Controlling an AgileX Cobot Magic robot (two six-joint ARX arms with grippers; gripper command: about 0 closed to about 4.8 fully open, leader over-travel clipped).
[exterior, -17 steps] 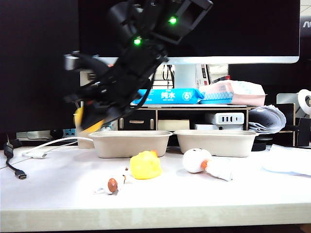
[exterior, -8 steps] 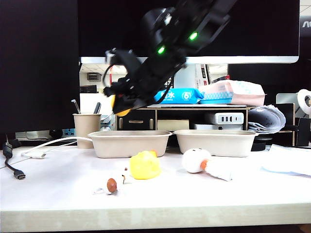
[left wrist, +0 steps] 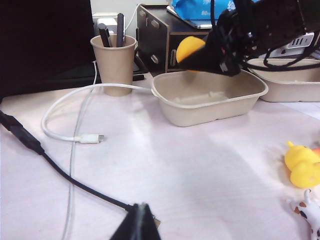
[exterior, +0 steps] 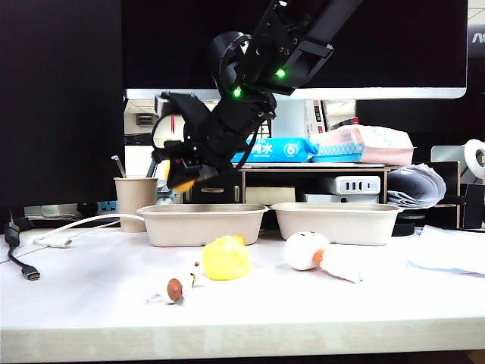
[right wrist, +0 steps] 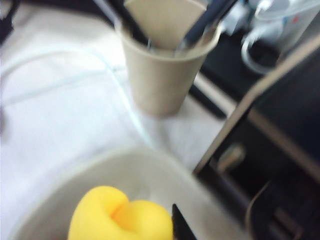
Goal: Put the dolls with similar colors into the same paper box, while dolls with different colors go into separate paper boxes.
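Exterior view: the right gripper (exterior: 182, 178) hangs above the left end of the left box (exterior: 203, 224), its fingers pinching a yellow doll (exterior: 182, 182). The right box (exterior: 337, 221) stands beside it, both near the table's (exterior: 91, 303) back edge. Nearer the front edge lie the duck (exterior: 226, 258), the beaked white doll (exterior: 306, 250) and the tiny spotted doll (exterior: 174, 288). A cup (exterior: 135, 201) stands left of the boxes.

Left wrist view: the left gripper (left wrist: 137, 225) shows only a dark tip over the table's front-left part; whether its fingers are spread I cannot tell. A white cable (left wrist: 75, 125) loops beside the cup.

Right wrist view: the yellow doll sits against a dark finger (right wrist: 181, 227) over the box.
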